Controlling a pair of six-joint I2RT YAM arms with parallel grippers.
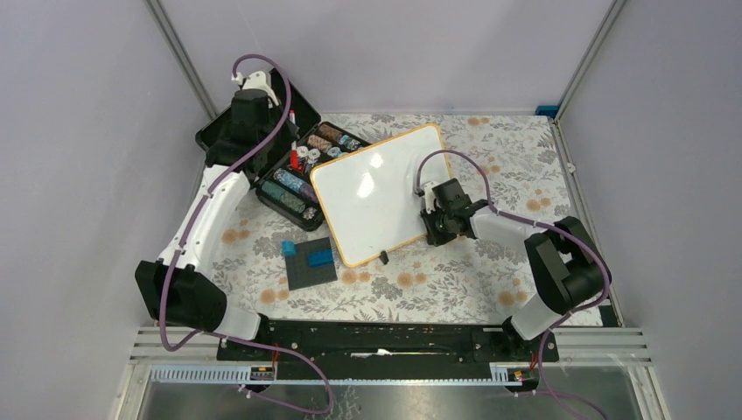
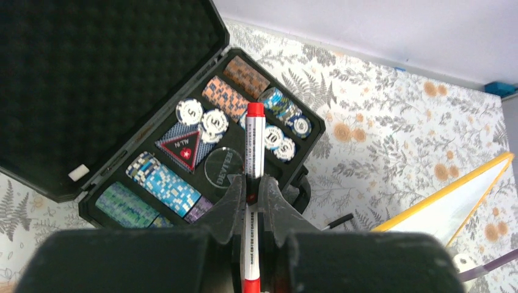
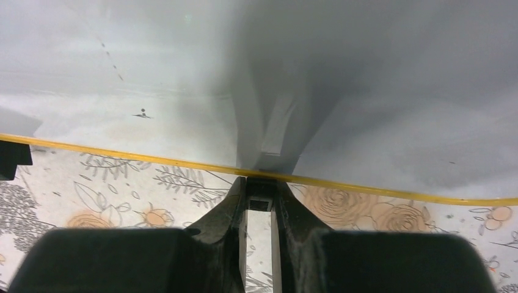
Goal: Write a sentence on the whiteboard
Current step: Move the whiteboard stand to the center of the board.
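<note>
The whiteboard (image 1: 376,192) stands tilted on the flowered cloth, white with a tan frame, and its face is bare; the sentence is not in view. Over the open chip case, my left gripper (image 1: 287,150) is shut on a red-capped white marker (image 2: 255,140), which sticks out forward between the fingers (image 2: 232,201). My right gripper (image 1: 433,229) sits at the board's right edge. In the right wrist view its jaws are shut on a small black foot (image 3: 259,199) under the board's frame (image 3: 153,160). A corner of the whiteboard (image 2: 464,201) shows in the left wrist view.
An open black case (image 1: 302,175) with rows of poker chips (image 2: 162,183) stands at the back left, its foam lid (image 2: 91,79) laid open. A dark grey plate (image 1: 311,262) with blue blocks lies near the board's front left corner. Enclosure walls stand close on both sides.
</note>
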